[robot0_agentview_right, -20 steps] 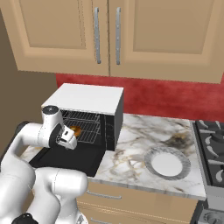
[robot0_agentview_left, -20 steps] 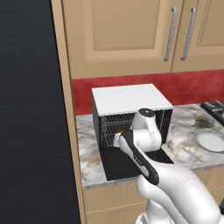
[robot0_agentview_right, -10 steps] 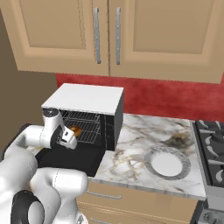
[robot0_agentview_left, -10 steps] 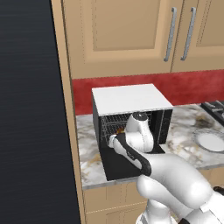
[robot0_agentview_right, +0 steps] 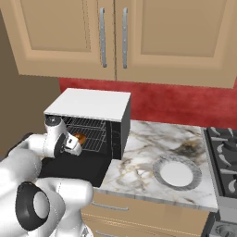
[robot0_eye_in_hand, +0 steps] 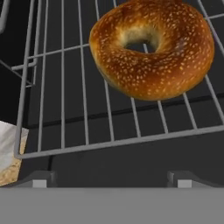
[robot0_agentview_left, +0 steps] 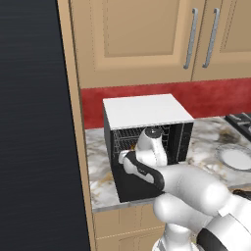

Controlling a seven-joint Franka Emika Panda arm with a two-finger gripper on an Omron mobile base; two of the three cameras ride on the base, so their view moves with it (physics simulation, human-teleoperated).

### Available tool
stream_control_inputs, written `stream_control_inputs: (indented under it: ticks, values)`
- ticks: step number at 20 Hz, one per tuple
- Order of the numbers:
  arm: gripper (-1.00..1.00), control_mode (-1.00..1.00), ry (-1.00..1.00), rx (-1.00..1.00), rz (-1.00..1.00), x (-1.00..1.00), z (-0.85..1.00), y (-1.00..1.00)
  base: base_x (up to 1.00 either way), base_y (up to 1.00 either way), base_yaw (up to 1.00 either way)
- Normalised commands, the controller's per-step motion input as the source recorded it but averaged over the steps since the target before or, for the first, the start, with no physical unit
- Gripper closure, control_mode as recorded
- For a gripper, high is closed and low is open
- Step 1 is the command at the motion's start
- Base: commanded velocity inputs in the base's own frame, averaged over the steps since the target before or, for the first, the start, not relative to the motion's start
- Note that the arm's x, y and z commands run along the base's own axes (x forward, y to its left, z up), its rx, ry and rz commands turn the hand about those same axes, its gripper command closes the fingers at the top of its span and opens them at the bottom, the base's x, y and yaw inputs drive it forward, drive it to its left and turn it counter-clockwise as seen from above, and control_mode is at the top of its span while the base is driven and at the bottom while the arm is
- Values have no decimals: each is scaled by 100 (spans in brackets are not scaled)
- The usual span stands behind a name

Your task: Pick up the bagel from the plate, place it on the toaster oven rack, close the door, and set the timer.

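The bagel (robot0_eye_in_hand: 153,48), golden-brown and seeded, lies flat on the toaster oven rack (robot0_eye_in_hand: 83,131), a little behind its front wire. My gripper (robot0_eye_in_hand: 111,180) is open just in front of the rack's edge, with its fingertips (robot0_eye_in_hand: 39,179) wide apart and nothing between them. In the right base view the bagel (robot0_agentview_right: 79,138) shows inside the black oven, and the gripper (robot0_agentview_right: 71,144) is at the oven's mouth. The door (robot0_agentview_right: 74,166) hangs open, flat over the counter's front. The plate (robot0_agentview_right: 157,164) sits bare on the marble counter to the right.
The toaster oven (robot0_agentview_left: 147,110) has a white top and stands against the red backsplash. Wooden cabinets (robot0_agentview_right: 111,37) hang above it. A stove (robot0_agentview_right: 224,152) is at the far right. A dark tall panel (robot0_agentview_left: 34,122) bounds the left side.
The hand has shifted slightly to the left at the oven's mouth and the arm's elbow has swung round. The bagel stays on the rack and the gripper stays open.
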Motion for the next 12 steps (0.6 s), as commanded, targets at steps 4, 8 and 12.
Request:
stream_control_inputs:
  ticks: [4, 8, 12]
  values:
    - [-100, -100, -7, 0, 0, 17, -24, 2, 0, 0, 0]
    - [-100, -100, -5, 0, 0, 21, -27, 0, 0, 0, 0]
    - [-100, -100, -4, 0, 0, 28, -18, 0, 0, 0, 0]
